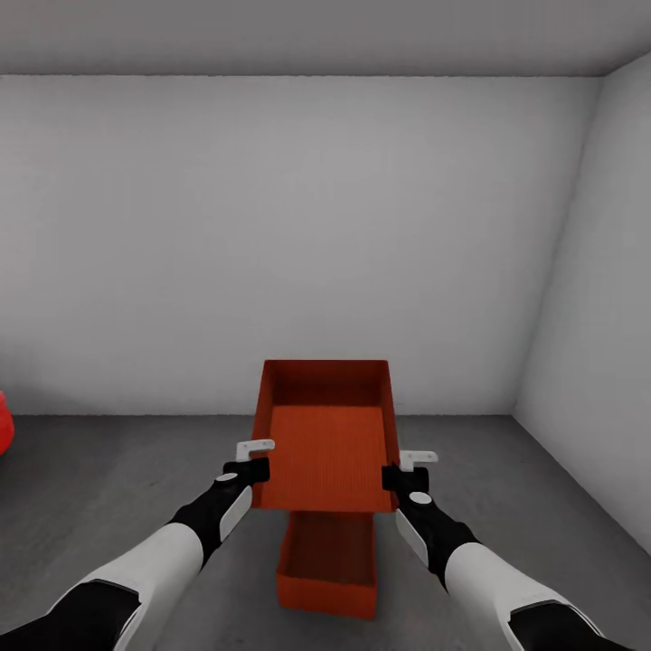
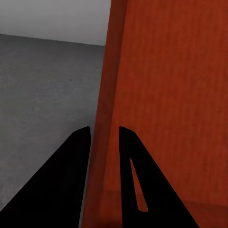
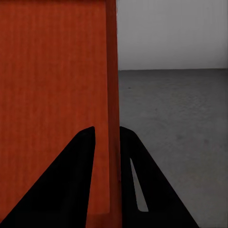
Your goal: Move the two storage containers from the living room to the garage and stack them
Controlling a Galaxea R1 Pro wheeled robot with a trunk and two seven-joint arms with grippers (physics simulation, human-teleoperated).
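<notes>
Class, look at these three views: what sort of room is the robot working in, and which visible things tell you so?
Probably a garage or bare storeroom: plain white walls, a dark grey concrete floor, no furnishings, and a red object cut off at the picture's left edge.

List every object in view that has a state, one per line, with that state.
Upper container: held off the floor by both grippers, open top up, empty.
Lower container: resting on the floor, open-topped, under the held one.
Left gripper: shut on the upper container's wall.
Right gripper: shut on the opposite wall.
</notes>
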